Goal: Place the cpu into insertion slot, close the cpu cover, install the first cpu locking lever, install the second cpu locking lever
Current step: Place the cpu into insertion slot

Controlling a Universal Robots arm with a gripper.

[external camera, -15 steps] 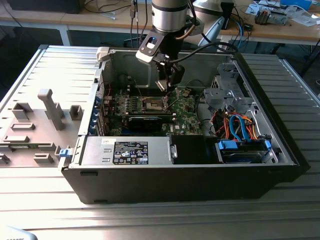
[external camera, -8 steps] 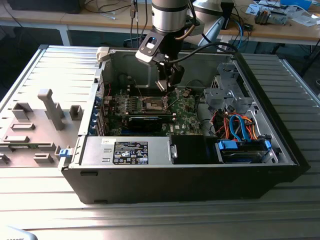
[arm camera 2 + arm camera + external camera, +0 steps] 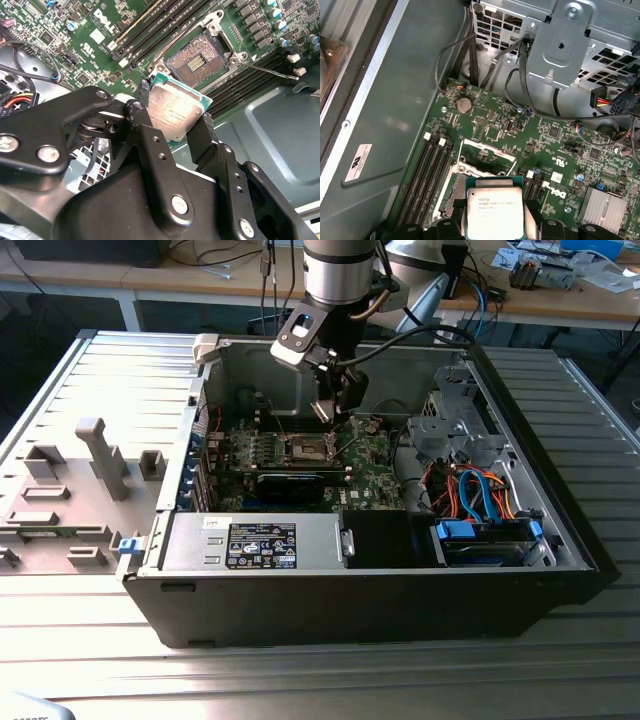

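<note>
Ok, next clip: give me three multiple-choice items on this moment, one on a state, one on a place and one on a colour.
1. What state is the insertion slot in?
A. empty, contacts bare
B. filled
C. closed over
2. Where is the cpu?
A. seated in the insertion slot
B. held by the gripper above the motherboard
C. lying loose on the motherboard
3. What colour is the motherboard?
A. blue
B. green
C. red

Answers:
1 A: the brownish-gold contact field lies uncovered in the second wrist view.
2 B: black fingers clamp the cpu's edges in both wrist views.
3 B: the board is green in every view.
</note>
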